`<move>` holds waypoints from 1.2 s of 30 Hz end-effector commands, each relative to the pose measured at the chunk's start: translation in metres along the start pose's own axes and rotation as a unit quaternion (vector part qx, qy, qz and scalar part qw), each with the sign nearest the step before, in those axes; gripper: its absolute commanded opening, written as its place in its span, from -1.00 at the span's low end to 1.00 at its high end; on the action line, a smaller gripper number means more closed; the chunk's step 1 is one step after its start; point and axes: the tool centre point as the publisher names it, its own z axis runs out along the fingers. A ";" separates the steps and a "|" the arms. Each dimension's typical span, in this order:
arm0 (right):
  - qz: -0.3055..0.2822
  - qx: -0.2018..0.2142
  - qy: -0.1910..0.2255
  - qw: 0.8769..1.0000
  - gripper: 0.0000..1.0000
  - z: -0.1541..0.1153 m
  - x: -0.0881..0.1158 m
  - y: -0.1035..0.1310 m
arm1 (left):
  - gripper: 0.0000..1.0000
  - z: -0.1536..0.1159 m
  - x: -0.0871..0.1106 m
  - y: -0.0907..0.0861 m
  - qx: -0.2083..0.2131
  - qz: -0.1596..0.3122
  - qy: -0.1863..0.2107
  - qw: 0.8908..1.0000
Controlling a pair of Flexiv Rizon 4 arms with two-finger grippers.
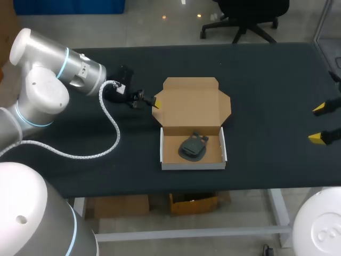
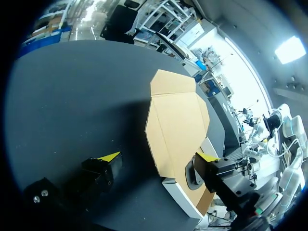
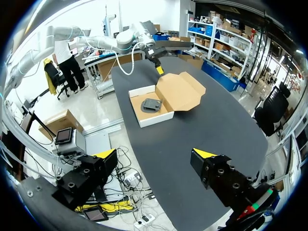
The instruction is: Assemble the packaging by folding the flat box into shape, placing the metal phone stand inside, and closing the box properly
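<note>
Left claw (image 1: pixel 154 102) spread by box (image 1: pixel 192 104), black table (image 1: pixel 266 80)

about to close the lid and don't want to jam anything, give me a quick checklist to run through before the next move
1. Is the box folded into shape: ok, its walls stand upright.
2. Is the phone stand inside the box: ok, it lies on the floor of it.
3. Does the phone stand sit below the rim: cannot tell.
4. Is the lid shut: not ok, it lies open behind the box.
5. Is the left hand ready: ok, open at the lid's side edge; contact cannot tell.
6. Is the right hand clear of the box: ok, open near the right edge of the table.
</note>
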 end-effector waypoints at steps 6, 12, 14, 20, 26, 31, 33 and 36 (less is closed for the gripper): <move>-0.015 0.007 0.024 1.000 1.00 0.003 -0.024 0.010 | 1.00 0.017 0.001 -0.008 0.002 0.003 0.037 0.999; -0.028 0.015 0.033 0.999 1.00 0.006 -0.034 0.017 | 0.65 0.024 0.003 -0.008 0.003 0.002 0.050 0.999; -0.032 0.017 0.037 0.999 1.00 0.008 -0.038 0.019 | 0.51 0.026 0.005 -0.008 0.004 0.002 0.057 0.998; -0.044 0.027 0.048 0.998 1.00 0.014 -0.046 0.027 | -0.02 0.033 0.010 -0.008 0.001 0.009 0.068 0.998; -0.051 0.032 0.051 0.997 1.00 0.015 -0.051 0.032 | -0.14 0.035 0.015 -0.008 0.002 0.014 0.079 0.997; -0.052 0.035 0.051 0.997 1.00 0.017 -0.053 0.033 | -0.25 0.036 0.018 -0.008 0.003 0.019 0.089 0.996; -0.052 0.035 0.051 0.997 1.00 0.017 -0.054 0.033 | -0.25 0.037 0.020 -0.008 0.003 0.026 0.093 0.995; -0.053 0.037 0.052 0.997 1.00 0.018 -0.054 0.035 | -0.29 0.037 0.023 -0.007 0.003 0.039 0.096 0.995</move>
